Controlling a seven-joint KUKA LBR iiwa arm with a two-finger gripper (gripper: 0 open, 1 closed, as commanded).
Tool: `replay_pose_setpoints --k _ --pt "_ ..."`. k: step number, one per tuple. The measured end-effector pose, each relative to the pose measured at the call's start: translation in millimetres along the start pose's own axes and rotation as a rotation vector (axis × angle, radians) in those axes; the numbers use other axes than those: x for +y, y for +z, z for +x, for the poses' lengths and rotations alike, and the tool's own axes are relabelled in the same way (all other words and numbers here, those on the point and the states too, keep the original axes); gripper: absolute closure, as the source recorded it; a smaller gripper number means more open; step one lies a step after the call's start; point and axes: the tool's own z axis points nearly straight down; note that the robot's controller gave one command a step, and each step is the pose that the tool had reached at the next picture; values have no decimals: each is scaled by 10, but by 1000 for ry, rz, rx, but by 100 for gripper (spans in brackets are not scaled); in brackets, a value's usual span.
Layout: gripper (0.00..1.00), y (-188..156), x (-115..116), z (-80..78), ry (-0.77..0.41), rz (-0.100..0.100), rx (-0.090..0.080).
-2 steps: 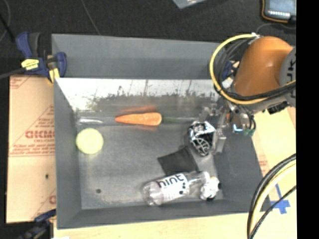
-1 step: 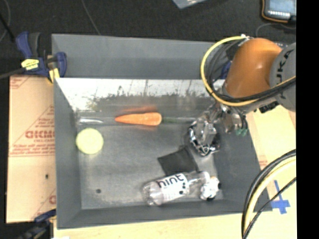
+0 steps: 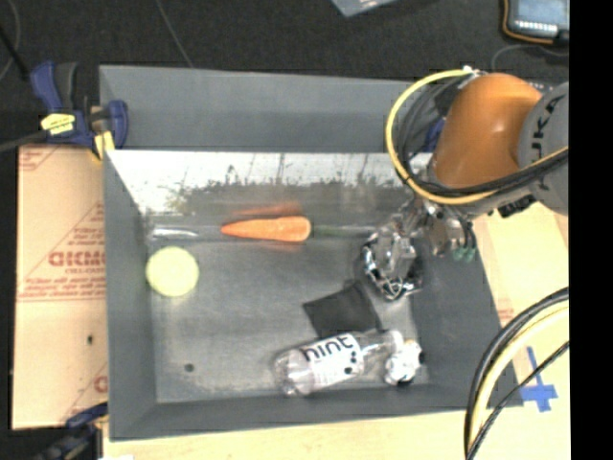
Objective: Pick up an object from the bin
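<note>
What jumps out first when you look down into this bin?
The orange carrot lying by the back wall, and the pale yellow-green ball at the left. At the right the gripper is down beside a black flat piece, with a clear bottle along the front.

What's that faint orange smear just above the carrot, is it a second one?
In the camera view it is a reflection: the carrot lies close by the back wall of the bin, whose shiny metal mirrors it faintly and catches pale glare higher up.
</note>
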Motion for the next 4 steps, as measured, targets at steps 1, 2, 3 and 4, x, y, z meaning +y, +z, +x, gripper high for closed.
replay_pose_setpoints --k 1,2,3,4 --pt "100 -204 -50 14 4 1 -1" --pt "100 -722 -79 -89 11 0 1" --pt "0 -44 6 -445 -275 4 -10" --pt "0 261 39 -514 -316 0 -2"
